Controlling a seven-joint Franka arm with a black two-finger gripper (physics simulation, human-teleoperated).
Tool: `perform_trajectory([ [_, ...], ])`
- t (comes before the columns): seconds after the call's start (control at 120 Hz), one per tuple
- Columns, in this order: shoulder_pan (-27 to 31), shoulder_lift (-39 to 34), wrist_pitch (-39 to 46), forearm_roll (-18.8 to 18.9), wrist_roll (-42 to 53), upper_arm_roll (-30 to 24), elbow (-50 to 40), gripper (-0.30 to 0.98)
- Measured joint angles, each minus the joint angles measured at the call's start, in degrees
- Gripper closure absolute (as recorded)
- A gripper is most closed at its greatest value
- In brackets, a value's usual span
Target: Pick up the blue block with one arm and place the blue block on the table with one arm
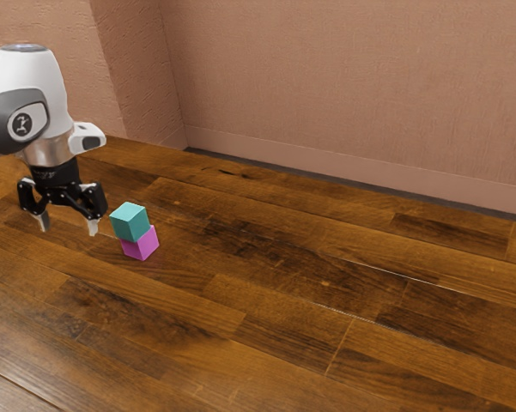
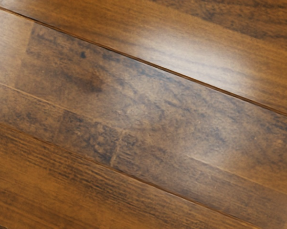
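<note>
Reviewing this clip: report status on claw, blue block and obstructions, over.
Claw open, empty, off the stack toward the exterior view's left. Blue block atop pink block. Nothing seen on top of it.

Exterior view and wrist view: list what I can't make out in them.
- Exterior view: part of the magenta cube block, hidden by the teal cube block.
- Exterior view: both blocks' far sides, hidden by the blocks themselves.
- Exterior view: the white arm's remainder, cut off by the left edge.
</note>
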Motion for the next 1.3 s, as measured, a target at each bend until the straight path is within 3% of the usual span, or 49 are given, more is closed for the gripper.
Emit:
perform_trajectory([
  [0.467,2.89,11.97,19.73,-0.29,7.47,0.13,1.98,0.00],
  [0.808,4.20,20.69,24.52,-1.50,14.42,-0.26,7.89,0.00],
  [1.008,1.74,21.05,25.70,-3.41,17.19,-0.34,7.16,0.00],
  [1.125,11.64,15.01,26.20,-3.47,18.32,-8.12,1.80,0.00],
  [1.3,14.99,17.25,26.66,-3.16,19.67,-9.38,2.37,0.00],
])
